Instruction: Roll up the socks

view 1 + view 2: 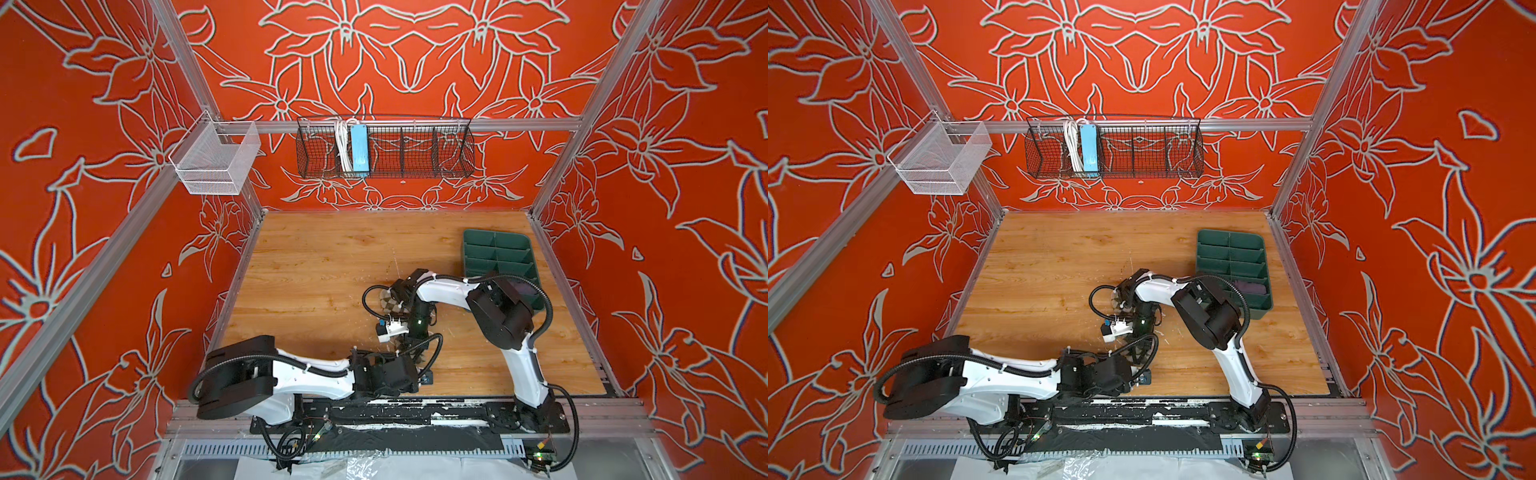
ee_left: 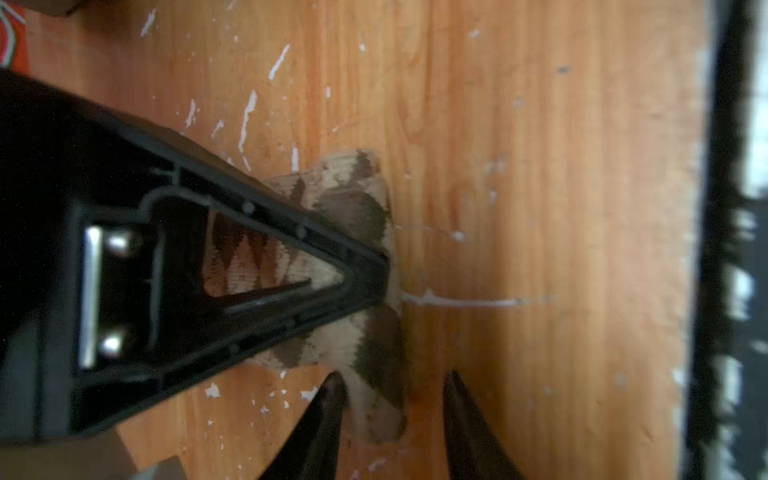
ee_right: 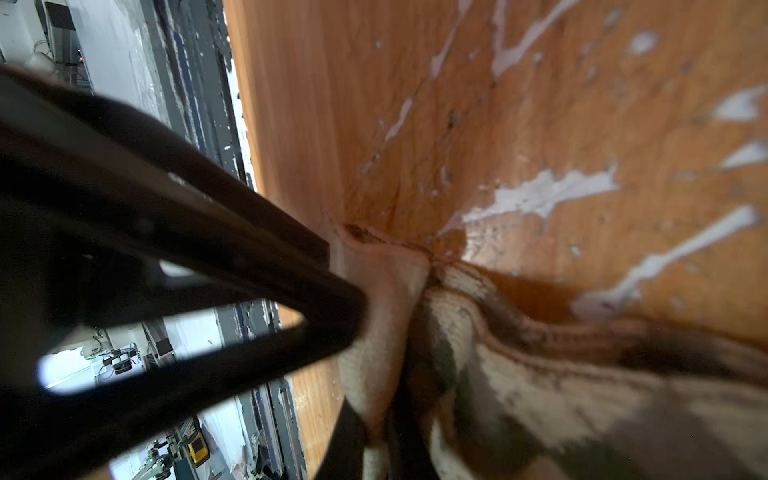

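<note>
Near the front corner of the green divided tray [image 1: 496,253], the beige argyle sock [image 2: 353,212] lies bunched on the worktop [image 1: 324,270], the right gripper [image 2: 370,274] with jaws clenched on it, the left gripper [image 2: 392,399] with jaws parted astride its end, and the purple sock [image 1: 1250,286] in one tray compartment.

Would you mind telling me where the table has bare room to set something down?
Bare wood: the back-left stretch of the table, from left wall to green tray; also the front-right corner beside the right arm's base. Crowded: middle front, where left gripper and right gripper meet at the argyle sock, with the left arm along the front edge.
</note>
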